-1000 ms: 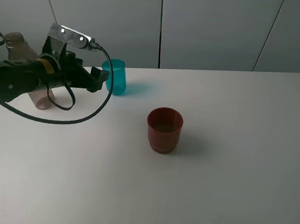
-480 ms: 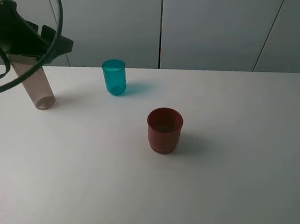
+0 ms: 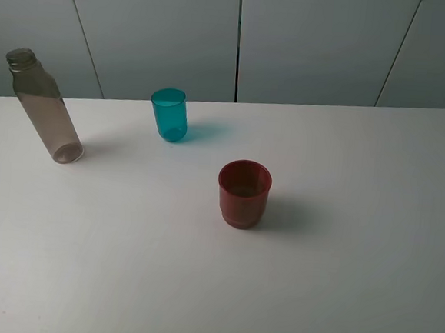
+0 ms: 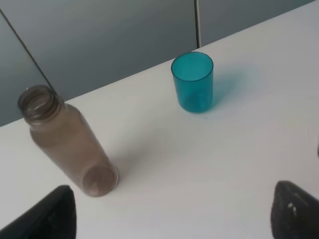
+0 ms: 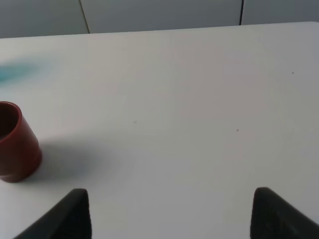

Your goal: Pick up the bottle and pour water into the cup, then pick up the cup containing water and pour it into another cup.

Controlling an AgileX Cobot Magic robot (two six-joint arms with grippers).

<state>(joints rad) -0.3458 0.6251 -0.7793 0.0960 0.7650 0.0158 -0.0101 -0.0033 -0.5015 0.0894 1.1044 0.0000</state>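
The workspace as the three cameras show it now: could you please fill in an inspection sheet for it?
Surface: white table, bare apart from three items.
Bottle: the bottle stands uncapped at the far left of the overhead view.
Cups: the teal cup stands upright near the back edge; the red cup stands upright near the middle, apart from it.
Clutter: nothing seen.
Grippers: left gripper open, holding nothing; right gripper open, holding nothing; neither shows in the overhead view.
Cables: nothing seen.
Surroundings: grey wall panels behind the table.

Bottle (image 3: 43, 108), teal cup (image 3: 169, 114), red cup (image 3: 243, 193)
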